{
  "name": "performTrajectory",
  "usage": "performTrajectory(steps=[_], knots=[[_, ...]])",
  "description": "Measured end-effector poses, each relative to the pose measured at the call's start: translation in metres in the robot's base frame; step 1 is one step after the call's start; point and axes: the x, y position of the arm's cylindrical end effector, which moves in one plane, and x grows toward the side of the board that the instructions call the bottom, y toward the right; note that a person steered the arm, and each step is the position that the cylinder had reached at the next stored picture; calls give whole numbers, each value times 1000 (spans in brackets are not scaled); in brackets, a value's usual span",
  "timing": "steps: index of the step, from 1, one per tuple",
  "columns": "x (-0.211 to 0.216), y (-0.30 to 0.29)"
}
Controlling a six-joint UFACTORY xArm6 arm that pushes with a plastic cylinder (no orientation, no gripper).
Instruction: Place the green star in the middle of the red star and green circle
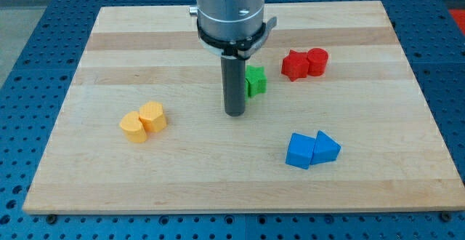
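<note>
The green star (256,81) lies just above the board's middle, its left side partly hidden by my rod. My tip (234,113) rests on the board at the star's lower left, close beside it; I cannot tell if they touch. The red star (293,65) lies to the upper right of the green star, a short gap away. A green circle shows partly between my rod and the green star, mostly hidden behind the rod; the arm's body covers part of the board's top middle.
A red cylinder (317,61) touches the red star's right side. A blue cube (299,151) and a blue triangle (327,149) sit together at the lower right. Two yellow blocks (133,127) (153,116) sit together at the left. The wooden board (87,174) lies on a blue perforated table.
</note>
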Motion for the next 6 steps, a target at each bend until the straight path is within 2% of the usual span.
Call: performTrajectory(steps=[3,4,5,6], knots=[[-46,0],[-25,4],[-25,21],[-44,22]])
